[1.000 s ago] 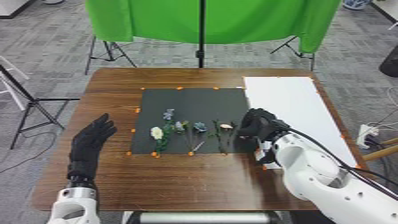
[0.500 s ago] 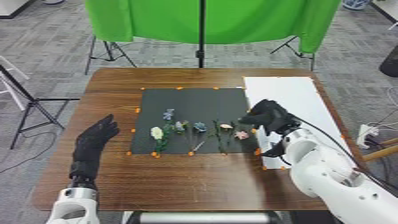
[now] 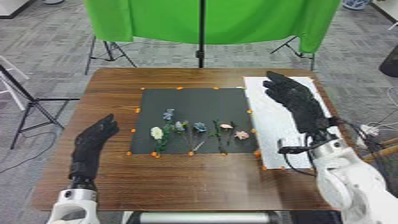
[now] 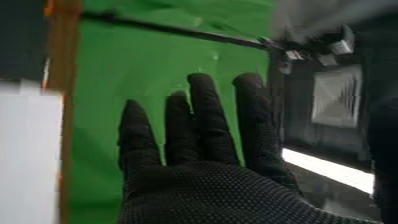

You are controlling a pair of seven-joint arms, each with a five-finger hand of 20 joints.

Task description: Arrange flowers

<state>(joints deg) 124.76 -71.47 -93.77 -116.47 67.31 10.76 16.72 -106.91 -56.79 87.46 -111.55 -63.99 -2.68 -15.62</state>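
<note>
Flowers [image 3: 200, 127]: lying on black mat [image 3: 213, 100]
Right hand [image 3: 298, 100]: wide, over white sheet [image 3: 274, 122]
Left hand [image 3: 91, 141]: half-closed, over table [image 3: 178, 185]

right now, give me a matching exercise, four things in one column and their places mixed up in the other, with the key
Things:
1. right hand
2. white flower
3. left hand
4. pink flower

Places:
A. near the right edge of the black mat
B. above the brown table, left of the mat
C. above the white sheet
D. near the mat's left edge

Pairs: 1-C, 2-D, 3-B, 4-A
</note>
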